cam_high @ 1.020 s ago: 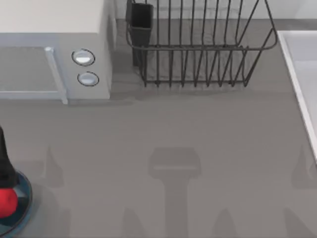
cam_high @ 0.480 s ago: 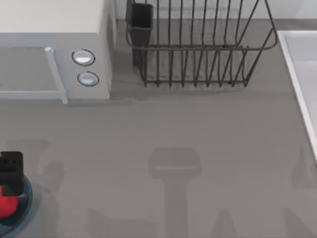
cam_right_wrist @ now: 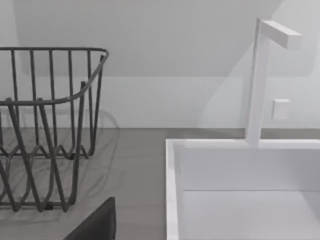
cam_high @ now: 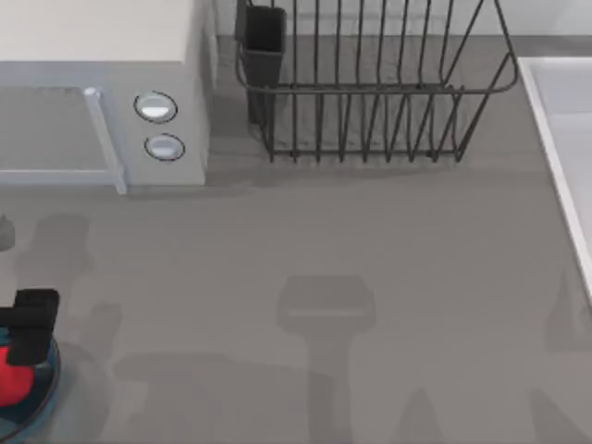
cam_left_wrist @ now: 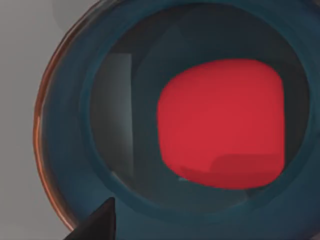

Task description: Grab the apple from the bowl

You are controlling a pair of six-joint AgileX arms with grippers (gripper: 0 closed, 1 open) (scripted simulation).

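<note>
The blue-teal bowl (cam_high: pixel 52 381) sits at the table's front left corner, partly cut off by the top view's edge. The red apple (cam_high: pixel 9 384) lies inside it. My left gripper (cam_high: pixel 32 324) hovers just above the bowl's far rim and covers part of the apple from above. In the left wrist view the apple (cam_left_wrist: pixel 220 122) rests in the bowl (cam_left_wrist: pixel 65 150), close below. One dark fingertip (cam_left_wrist: pixel 97 227) stands off to the side with nothing held, so this gripper is open. A fingertip (cam_right_wrist: pixel 97 225) of my right gripper shows the same way, parked near the sink.
A microwave (cam_high: pixel 102 92) stands at the back left. A black wire dish rack (cam_high: pixel 370 92) is at the back centre. A white sink (cam_high: pixel 564 139) with its faucet (cam_right_wrist: pixel 260 80) lines the right edge. Bare grey countertop (cam_high: pixel 324 240) spans the middle.
My left gripper has come in from the left edge and shifted right and forward, so it now hangs over the bowl and hides more of the apple. Bowl and apple have not moved.
</note>
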